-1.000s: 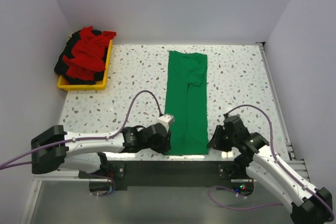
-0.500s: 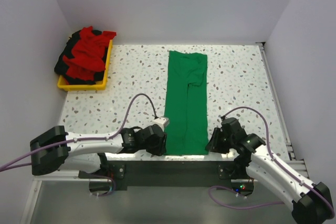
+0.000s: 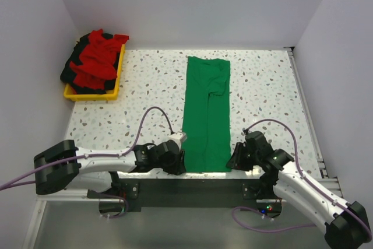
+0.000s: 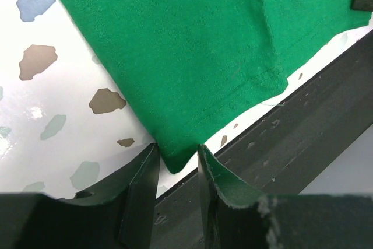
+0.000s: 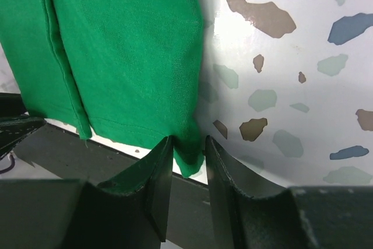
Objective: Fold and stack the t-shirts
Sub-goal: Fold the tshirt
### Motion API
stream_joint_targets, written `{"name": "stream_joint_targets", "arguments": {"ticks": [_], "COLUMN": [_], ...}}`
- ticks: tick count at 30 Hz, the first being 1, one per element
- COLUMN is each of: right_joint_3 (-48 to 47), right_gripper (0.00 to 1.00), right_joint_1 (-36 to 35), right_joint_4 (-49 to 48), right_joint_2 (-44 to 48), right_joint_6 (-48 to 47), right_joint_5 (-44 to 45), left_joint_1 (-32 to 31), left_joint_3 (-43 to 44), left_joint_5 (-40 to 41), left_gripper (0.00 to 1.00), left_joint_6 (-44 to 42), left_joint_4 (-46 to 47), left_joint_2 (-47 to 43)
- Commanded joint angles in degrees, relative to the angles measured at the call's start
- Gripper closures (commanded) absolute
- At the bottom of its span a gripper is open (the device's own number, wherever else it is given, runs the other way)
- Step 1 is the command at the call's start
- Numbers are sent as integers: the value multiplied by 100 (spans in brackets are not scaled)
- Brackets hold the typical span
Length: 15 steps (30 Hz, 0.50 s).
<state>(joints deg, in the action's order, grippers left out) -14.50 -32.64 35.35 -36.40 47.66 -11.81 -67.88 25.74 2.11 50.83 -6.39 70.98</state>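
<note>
A green t-shirt (image 3: 207, 115), folded into a long narrow strip, lies on the speckled table from the middle back to the near edge. My left gripper (image 3: 178, 166) is down at its near left corner. In the left wrist view (image 4: 178, 157) the jaws stand narrowly open, with the shirt's corner (image 4: 175, 158) between the fingertips. My right gripper (image 3: 233, 161) is at the near right corner. In the right wrist view (image 5: 189, 151) the jaws stand narrowly open astride that corner of the shirt (image 5: 191, 158).
A yellow bin (image 3: 118, 80) at the back left holds a heap of red and black clothes (image 3: 93, 59). The table's near edge and the dark frame (image 3: 192, 188) lie just below both grippers. White walls close the sides and back.
Both grippers have slid a little toward the near edge and settled onto the shirt's two near corners. The shirt has not moved.
</note>
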Motion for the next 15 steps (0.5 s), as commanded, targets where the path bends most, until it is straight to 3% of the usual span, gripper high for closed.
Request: {"name": "stream_joint_targets", "arguments": {"ticks": [1,6,15], "right_joint_3": [193,264,378], "right_gripper": [67,68,74], "right_joint_1": [-40,-93,-119], "right_joint_4": [121,200,288], "right_joint_2": [-51,2,160], "right_joint_6": [15,42,94], "right_joint_5": [-84,-128,-119], "left_joint_1": [3,3,-15], "left_joint_3": [-218,-280,-262], "left_joint_5": [-62,-62,-114], "left_gripper": [63,68,87], "left_joint_6": [155,226,235], "left_joint_4": [-38,50,112], "left_joint_2": [30,48,56]}}
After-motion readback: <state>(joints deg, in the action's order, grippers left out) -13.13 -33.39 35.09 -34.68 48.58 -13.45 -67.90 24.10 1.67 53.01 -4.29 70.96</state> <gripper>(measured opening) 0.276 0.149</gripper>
